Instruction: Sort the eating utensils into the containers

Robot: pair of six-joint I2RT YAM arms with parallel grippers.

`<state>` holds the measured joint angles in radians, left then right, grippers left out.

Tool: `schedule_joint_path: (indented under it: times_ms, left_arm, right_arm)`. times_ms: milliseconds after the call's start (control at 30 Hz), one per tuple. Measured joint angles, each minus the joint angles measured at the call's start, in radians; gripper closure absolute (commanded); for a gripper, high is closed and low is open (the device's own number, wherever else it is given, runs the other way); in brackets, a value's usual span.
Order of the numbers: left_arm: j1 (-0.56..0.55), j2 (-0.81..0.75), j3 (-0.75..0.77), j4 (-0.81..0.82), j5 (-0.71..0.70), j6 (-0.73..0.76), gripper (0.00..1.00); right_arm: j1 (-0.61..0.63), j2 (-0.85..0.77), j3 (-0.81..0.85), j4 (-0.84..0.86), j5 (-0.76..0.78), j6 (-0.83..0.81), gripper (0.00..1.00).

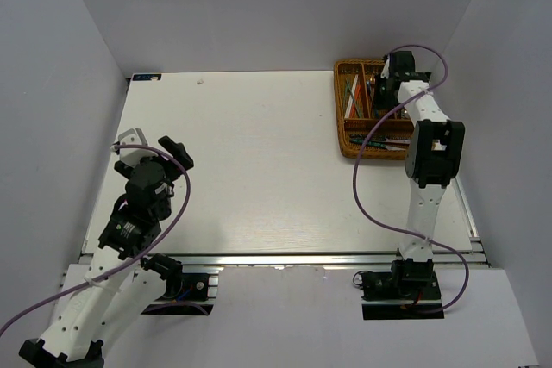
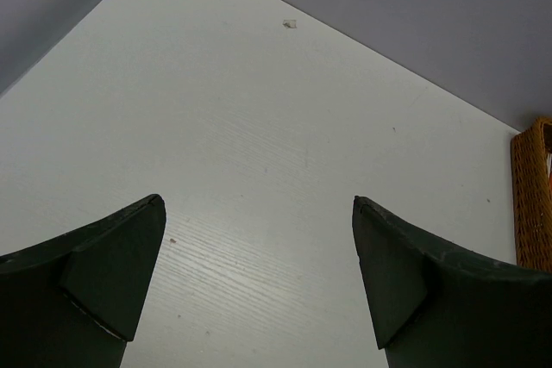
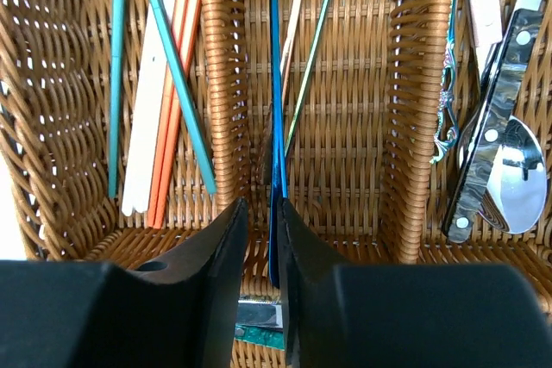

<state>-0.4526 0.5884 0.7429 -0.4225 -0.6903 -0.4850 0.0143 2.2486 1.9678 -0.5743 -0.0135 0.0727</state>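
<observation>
Top external view: a white wood-grain tabletop carries a brown woven wicker cutlery tray at its far right corner, where the right arm reaches down into the slots. The left end effector hangs spread wide over bare board, holding nothing. In the right wrist view, the right end effector stands with its jaws drawn narrow astride a slim blue metallic utensil lying lengthwise in the middle slot. Whether they truly pinch it cannot be told. Teal, white and orange chopsticks fill the left slot. The step looks like a grasp to re-sort; next, a firm clamp and a straight lift past the wicker dividers.
</observation>
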Motion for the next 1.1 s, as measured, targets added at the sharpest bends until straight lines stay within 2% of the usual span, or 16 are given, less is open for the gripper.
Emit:
schedule_joint_path:
  times_ms: [100, 267, 367, 500, 700, 933, 1067, 1100]
  left_arm:
    - [0.000, 0.002, 0.000, -0.001, 0.001, 0.003, 0.02]
    - [0.000, 0.005, 0.000, -0.003, 0.003, 0.007, 0.02]
    - [0.000, 0.006, 0.000, -0.003, 0.005, 0.009, 0.02]
    - [0.000, 0.008, 0.000, -0.003, 0.011, 0.012, 0.02]
    - [0.000, 0.013, 0.000, -0.003, 0.016, 0.014, 0.02]
    - [0.000, 0.022, 0.002, -0.003, 0.020, 0.014, 0.02]
    - [0.000, 0.079, 0.047, -0.021, 0.019, 0.013, 0.02]
    - [0.000, 0.106, 0.071, -0.033, 0.018, 0.012, 0.02]
  right_arm:
    - [0.000, 0.011, 0.002, 0.000, 0.001, -0.003, 0.74]
    - [0.000, 0.047, 0.008, -0.002, 0.009, -0.006, 0.67]
    - [0.000, 0.067, 0.015, -0.003, 0.017, -0.010, 0.72]
    - [0.000, 0.079, 0.021, -0.003, 0.018, -0.013, 0.72]
    - [0.000, 0.080, 0.020, 0.018, 0.023, -0.008, 0.67]
    - [0.002, -0.067, -0.069, 0.042, 0.040, 0.008, 0.60]
    - [0.015, -0.271, -0.117, 0.053, 0.056, 0.019, 0.47]
    - [0.021, -0.333, -0.137, 0.059, 0.060, 0.024, 0.30]
